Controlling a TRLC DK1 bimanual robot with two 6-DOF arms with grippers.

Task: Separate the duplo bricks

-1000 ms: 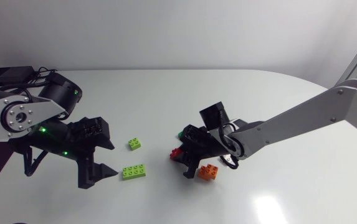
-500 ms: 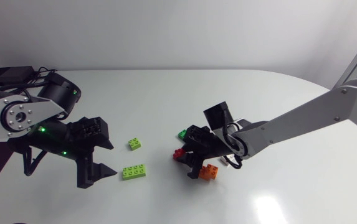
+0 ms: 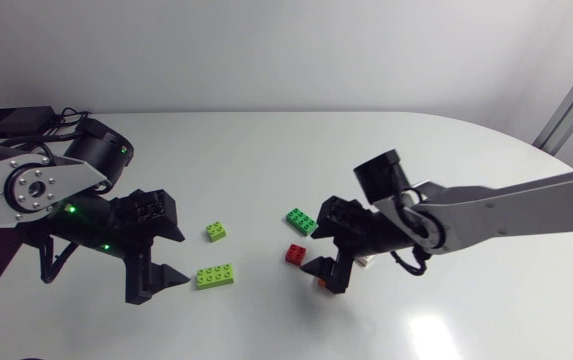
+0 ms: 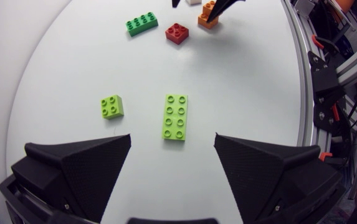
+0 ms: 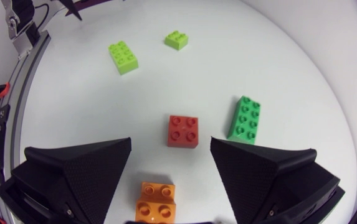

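Several duplo bricks lie apart on the white table (image 3: 266, 160). A long lime brick (image 3: 214, 275) (image 4: 176, 116) lies just ahead of my open left gripper (image 3: 181, 258) (image 4: 172, 155), with a small lime brick (image 3: 217, 232) (image 4: 111, 106) beside it. A red brick (image 3: 296, 254) (image 5: 183, 130) and a dark green brick (image 3: 301, 220) (image 5: 245, 116) lie ahead of my right gripper (image 3: 328, 272) (image 5: 171, 152). That gripper is open, and an orange brick (image 5: 156, 200) sits between its fingers, untouched. In the head view the orange brick is mostly hidden under the gripper.
A small white piece (image 3: 364, 262) lies under the right gripper's body. A black box with cables (image 3: 11, 121) sits at the table's back left corner. Bare tabletop stretches along the back and the front right.
The right gripper has opened, letting go of the red brick, and has drawn back to the right. The red and dark green bricks now show in full. The left arm has kept still.
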